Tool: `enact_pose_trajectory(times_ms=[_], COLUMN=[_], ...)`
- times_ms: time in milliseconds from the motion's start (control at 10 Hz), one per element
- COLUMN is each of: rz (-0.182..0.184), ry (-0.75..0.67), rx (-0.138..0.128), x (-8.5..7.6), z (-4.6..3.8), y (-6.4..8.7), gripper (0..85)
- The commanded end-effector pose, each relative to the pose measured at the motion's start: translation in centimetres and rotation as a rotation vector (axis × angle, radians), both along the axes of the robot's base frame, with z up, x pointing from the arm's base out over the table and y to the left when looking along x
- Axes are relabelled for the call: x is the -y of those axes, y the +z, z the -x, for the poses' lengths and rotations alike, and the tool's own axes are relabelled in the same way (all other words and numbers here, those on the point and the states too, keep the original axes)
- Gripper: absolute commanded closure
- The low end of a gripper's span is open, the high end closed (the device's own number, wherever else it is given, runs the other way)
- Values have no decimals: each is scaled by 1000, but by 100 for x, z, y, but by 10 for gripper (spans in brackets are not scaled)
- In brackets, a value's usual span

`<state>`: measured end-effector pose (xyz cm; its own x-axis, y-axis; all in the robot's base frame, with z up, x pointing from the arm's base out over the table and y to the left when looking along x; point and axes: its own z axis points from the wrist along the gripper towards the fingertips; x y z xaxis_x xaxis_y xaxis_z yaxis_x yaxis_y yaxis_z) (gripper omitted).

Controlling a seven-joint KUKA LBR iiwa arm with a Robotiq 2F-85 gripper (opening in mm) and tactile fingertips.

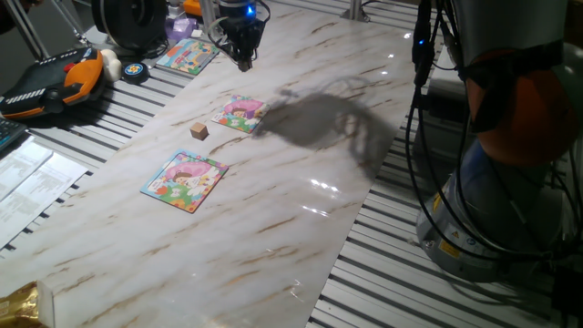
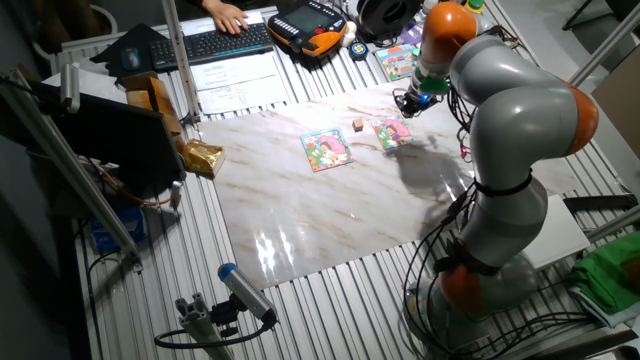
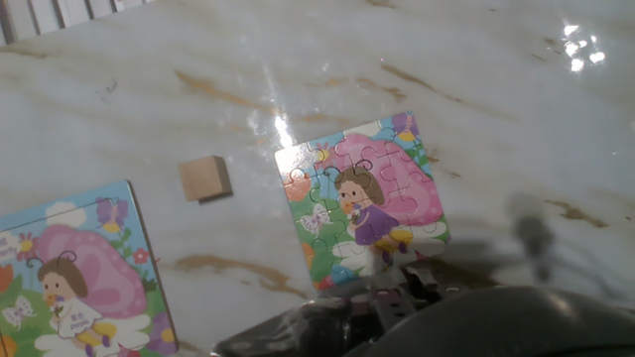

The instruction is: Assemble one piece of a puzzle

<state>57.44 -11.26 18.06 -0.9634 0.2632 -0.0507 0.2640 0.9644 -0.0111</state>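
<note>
Gripper (image 1: 243, 62) above table (image 1: 273, 210), clear of puzzle (image 1: 240, 113) – jaw opening and contents indiscernible; tan cube (image 1: 199, 131) just beside puzzle – apart

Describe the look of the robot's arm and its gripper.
The arm has rounded, glossy silver-grey segments with orange bands at the joints. Black cables loop beside its base. The gripper is black and compact, with a blue light glowing above it. No lettering is legible.
</note>
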Motion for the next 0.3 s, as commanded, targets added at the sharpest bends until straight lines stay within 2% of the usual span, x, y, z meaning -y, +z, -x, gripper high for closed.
enact_pose_trajectory(times_ms=[0, 200], rz=[-1, 4], ry=[1, 6], rx=[2, 2], x=[0, 5], z=[-3, -7], y=[-2, 0], gripper=[843, 843])
